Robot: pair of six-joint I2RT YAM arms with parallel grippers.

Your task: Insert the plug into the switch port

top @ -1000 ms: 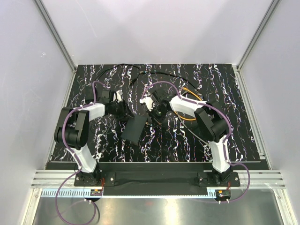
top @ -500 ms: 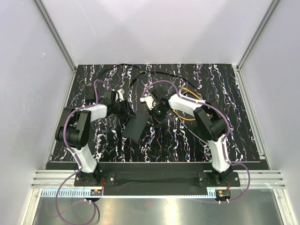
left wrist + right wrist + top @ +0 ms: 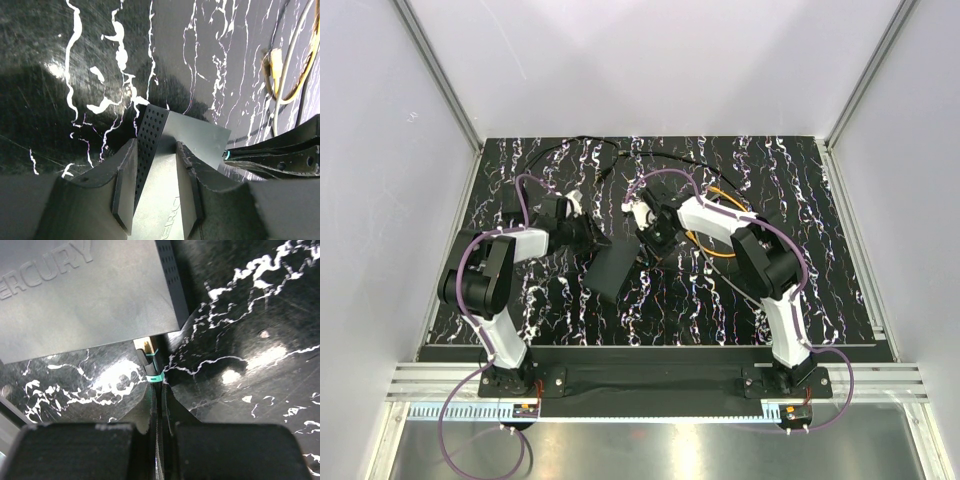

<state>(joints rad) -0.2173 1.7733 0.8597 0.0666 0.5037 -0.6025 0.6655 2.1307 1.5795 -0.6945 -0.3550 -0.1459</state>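
The flat matte-black switch box [image 3: 610, 268] lies tilted mid-table. My left gripper [image 3: 590, 240] is shut on its left corner; in the left wrist view the fingers [image 3: 125, 185] clamp the perforated side and top face of the box [image 3: 167, 170]. My right gripper [image 3: 646, 238] is shut on the plug [image 3: 151, 365], a black connector with a teal band and a gold tip. The tip meets the thin edge of the box [image 3: 85, 295]. The switch port itself is hidden under that edge. The right fingers and teal band [image 3: 227, 155] show at the box's far corner.
A yellow cable loop [image 3: 720, 238] lies behind the right arm, also seen from the left wrist [image 3: 280, 75]. A thin black cord [image 3: 582, 143] curves along the back of the marbled mat. Grey enclosure walls [image 3: 440, 110] stand on three sides.
My left gripper has narrowed onto the box corner. The box has shifted slightly toward the back right. The right gripper with the plug has edged slightly right along with the box.
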